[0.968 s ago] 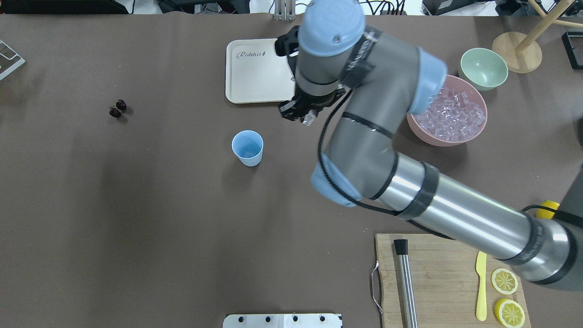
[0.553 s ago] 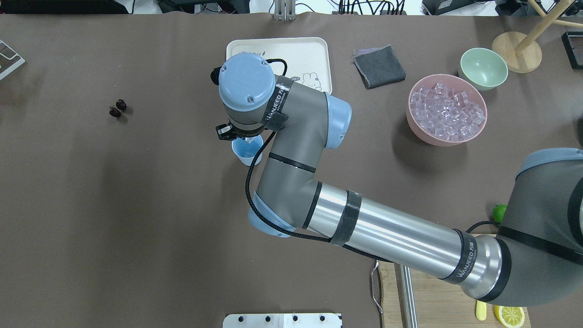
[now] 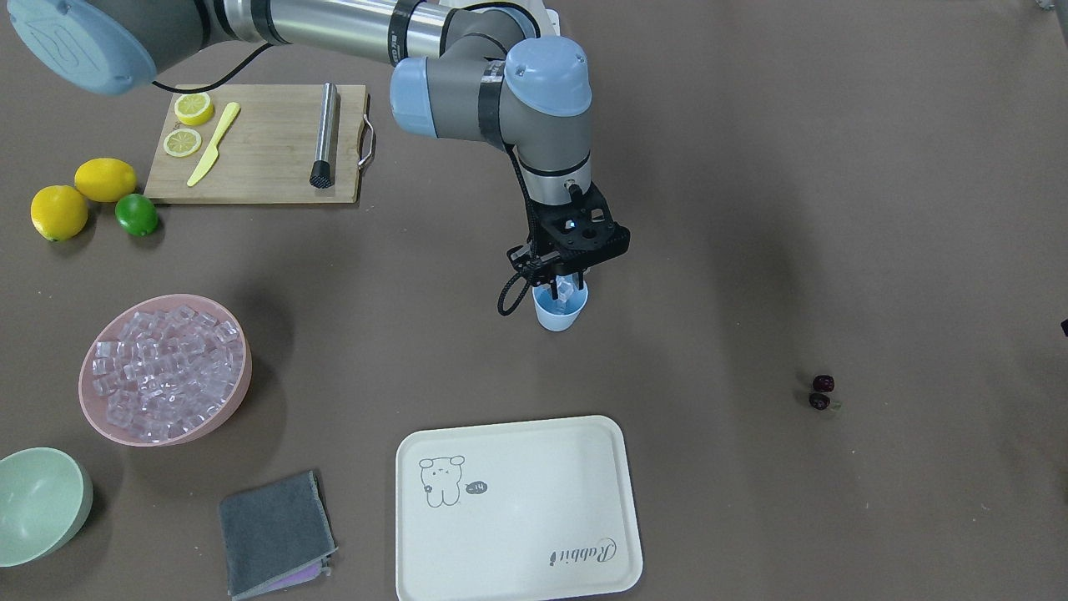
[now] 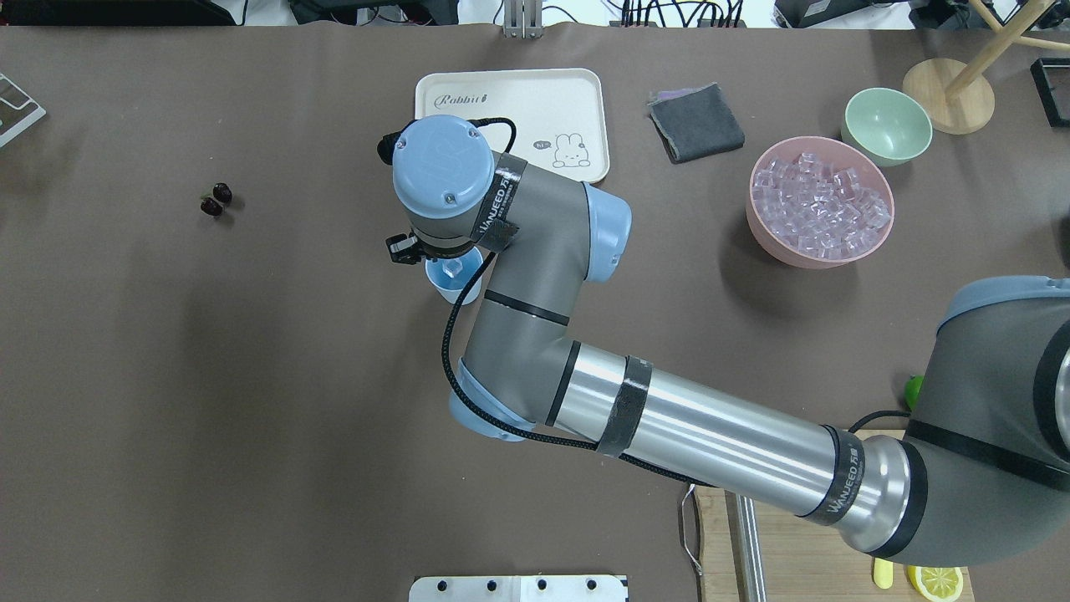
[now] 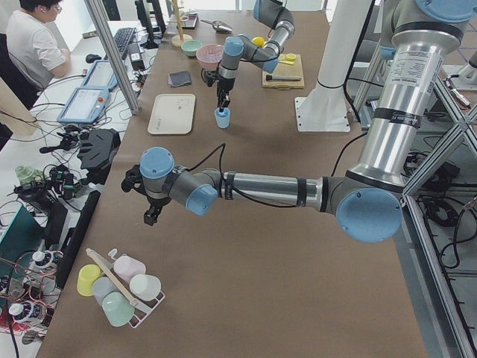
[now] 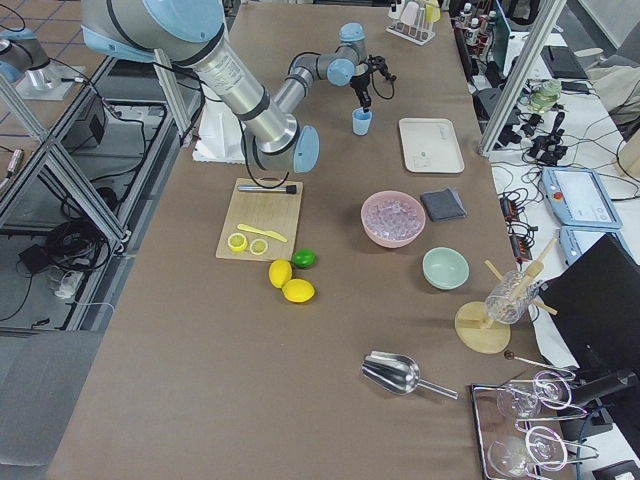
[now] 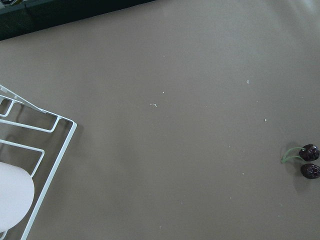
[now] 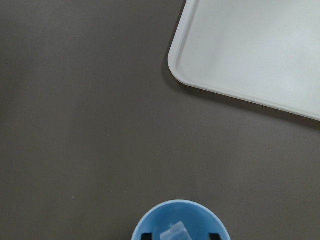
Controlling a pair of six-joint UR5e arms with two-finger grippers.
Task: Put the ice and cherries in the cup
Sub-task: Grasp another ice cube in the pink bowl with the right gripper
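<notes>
Now, clear the cup cleanly

1 ice cube [image 8: 173,232] sits in the cup [image 3: 557,316], mid-worktop [image 3: 751,209]. The right claw [image 3: 566,286] straddles it, fingers parted and seemingly not touching. Best to lift straight up, sparing the rim. The cherries [image 4: 216,199] lie well apart.

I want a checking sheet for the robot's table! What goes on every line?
Surface: brown table, a few white specks.
Job's things: cup upright, an ice cube inside its rim; more ice in the pink bowl; cherries on the table, far from the cup.
Clutter: tray, cloth, green bowl, board, lemons, lime.
Grippers: right gripper over the cup, jaws apart; left gripper away from it, jaws unclear.
Cables: black cable loops beside the cup.
Surroundings: person at a desk.
</notes>
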